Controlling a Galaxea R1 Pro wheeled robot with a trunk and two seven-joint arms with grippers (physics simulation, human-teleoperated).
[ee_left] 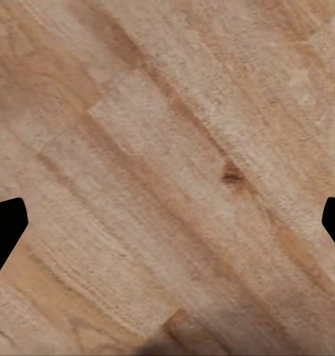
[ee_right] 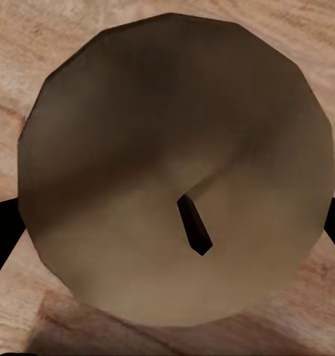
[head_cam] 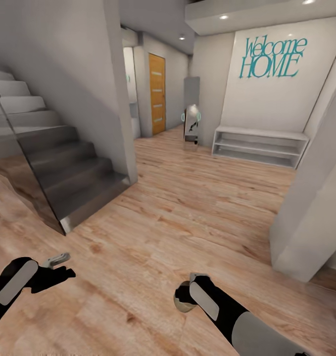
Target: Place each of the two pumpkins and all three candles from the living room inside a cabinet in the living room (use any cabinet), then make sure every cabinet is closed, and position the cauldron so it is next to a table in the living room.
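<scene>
I see my right gripper (head_cam: 186, 295) with its jaws clamped on a candle (ee_right: 175, 170) above the floor (head_cam: 187, 212), right of the staircase (head_cam: 64, 168), my left gripper (head_cam: 59, 267) spread wide, empty.

Left end effector (head_cam: 59, 264) spread wide (empty); right end effector (head_cam: 187, 294) clamped, arm angled inward.

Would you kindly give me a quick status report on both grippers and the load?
Left gripper open, empty, over wooden floor. Right gripper shut on a candle, wick visible. Staircase ahead left, white shelf unit far right; no obstruction close ahead.
</scene>
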